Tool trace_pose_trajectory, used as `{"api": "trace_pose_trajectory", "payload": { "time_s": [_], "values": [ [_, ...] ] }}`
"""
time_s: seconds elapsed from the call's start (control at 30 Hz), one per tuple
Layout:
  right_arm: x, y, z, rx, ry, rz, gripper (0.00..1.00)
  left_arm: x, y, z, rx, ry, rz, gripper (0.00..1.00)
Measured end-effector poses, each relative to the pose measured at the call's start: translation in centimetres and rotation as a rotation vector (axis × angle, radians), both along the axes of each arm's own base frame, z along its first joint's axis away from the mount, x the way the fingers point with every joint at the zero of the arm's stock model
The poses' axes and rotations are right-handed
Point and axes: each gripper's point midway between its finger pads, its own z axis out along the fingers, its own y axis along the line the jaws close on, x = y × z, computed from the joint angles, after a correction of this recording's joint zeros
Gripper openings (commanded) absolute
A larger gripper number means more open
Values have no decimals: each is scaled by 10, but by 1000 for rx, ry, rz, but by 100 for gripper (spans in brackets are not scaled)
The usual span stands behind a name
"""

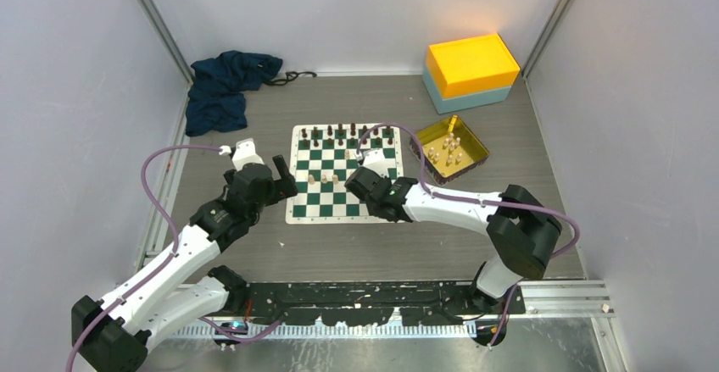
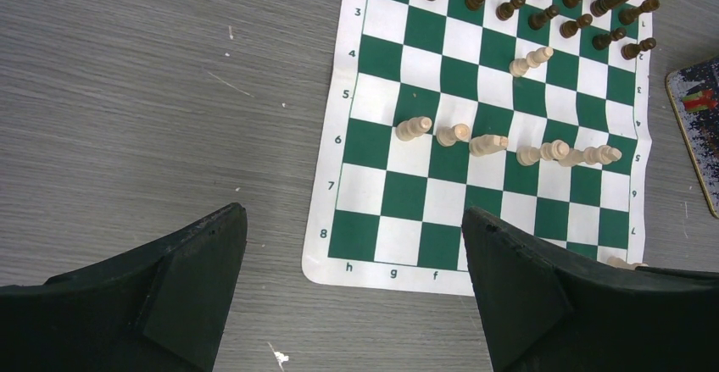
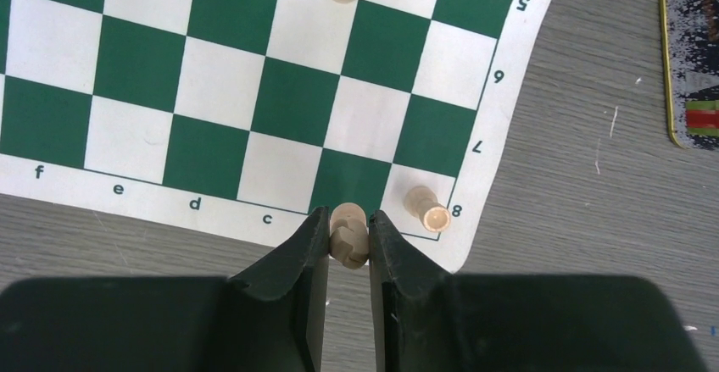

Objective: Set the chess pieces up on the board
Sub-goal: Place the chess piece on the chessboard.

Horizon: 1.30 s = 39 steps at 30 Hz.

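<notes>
1. Right fingers are nearly closed, pinching one cream chess piece over the near edge of the board, just beside a second cream piece on the corner square.
2. Left fingers gape wide, holding nothing (hovering above the bench beside the board).
3. More cream pieces line a middle row; others sit in the gold tray.

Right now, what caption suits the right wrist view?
Right claw grips a cream piece at the board corner, beside another piece.

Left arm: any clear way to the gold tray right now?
Probably not. The tray sits off the right side of the board, the left gripper hangs at its left edge, and the right arm lies across between.
</notes>
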Motion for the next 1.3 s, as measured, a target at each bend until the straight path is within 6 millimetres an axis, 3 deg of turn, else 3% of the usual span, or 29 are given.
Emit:
{"api": "trace_pose_trajectory", "payload": {
  "time_s": [0.97,1.3],
  "values": [
    [12,3,-24,24,22,-22,7,0,-1,0,0,0,-4,98],
    [13,1,-28,24,27,-26,12,0,-2,-2,4,6,-6,98]
  ]
}}
